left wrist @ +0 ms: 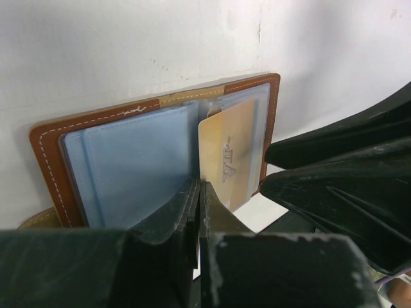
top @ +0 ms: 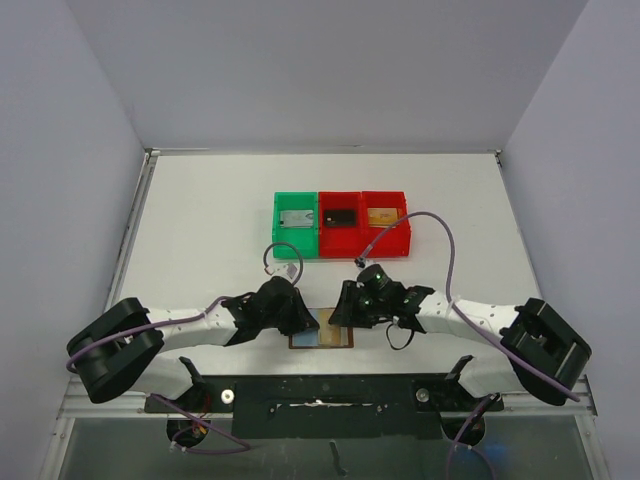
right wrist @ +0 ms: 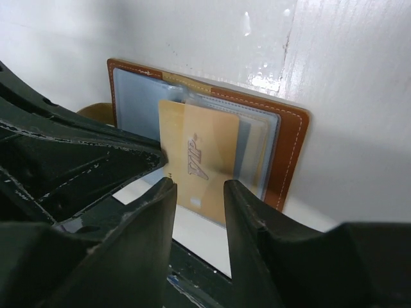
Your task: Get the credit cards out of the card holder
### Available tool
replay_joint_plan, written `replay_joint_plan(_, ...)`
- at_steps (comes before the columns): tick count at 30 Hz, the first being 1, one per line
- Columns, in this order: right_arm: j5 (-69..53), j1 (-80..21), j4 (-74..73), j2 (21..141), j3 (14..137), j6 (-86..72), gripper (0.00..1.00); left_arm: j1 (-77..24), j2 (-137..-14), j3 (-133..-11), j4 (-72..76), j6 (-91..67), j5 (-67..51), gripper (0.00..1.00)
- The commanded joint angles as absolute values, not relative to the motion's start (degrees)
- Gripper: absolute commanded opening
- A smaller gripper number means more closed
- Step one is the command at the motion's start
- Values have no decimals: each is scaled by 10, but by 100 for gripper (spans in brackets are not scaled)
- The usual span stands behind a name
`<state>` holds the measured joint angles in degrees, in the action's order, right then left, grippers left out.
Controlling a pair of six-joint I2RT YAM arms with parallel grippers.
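The brown card holder lies open on the table at the near edge, between my two grippers. In the left wrist view its brown edging frames pale blue pockets. A gold-yellow credit card sticks partway out of the right-hand pocket. My left gripper is shut, with its tips on the holder's middle, beside the card. My right gripper is open, with its jaws either side of the gold card's near edge and not touching it. The holder's right edging shows behind the card.
A green bin and two red bins stand in a row behind the holder. Each has a card in it. The right gripper's body crowds the left wrist view, and the left gripper's body crowds the right wrist view.
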<state>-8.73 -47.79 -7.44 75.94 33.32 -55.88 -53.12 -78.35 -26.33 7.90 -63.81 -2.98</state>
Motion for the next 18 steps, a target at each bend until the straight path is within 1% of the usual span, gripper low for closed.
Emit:
replay_joint_plan(1, -120, -482, 54, 761, 311, -623, 33, -532, -768, -281, 85, -628, -21, 0)
replay_joint_plan(3, -141, -482, 74, 781, 311, -620, 31, -532, -769, -282, 84, -628, -21, 0)
replay_joint_plan(5, -134, -487, 72, 798, 316, -625, 30, -532, -769, -283, 81, -628, -22, 0)
replay_joint_plan(9, -79, -488, -18, 815, 338, -632, 29, -532, -764, -282, 71, -627, -20, 0)
replay_joint_plan(11, -57, -489, -44, 815, 342, -634, 29, -531, -758, -281, 62, -624, -14, 0)
replay_joint_plan(18, -45, -490, -42, 795, 322, -646, 30, -531, -744, -276, 40, -621, -7, 0)
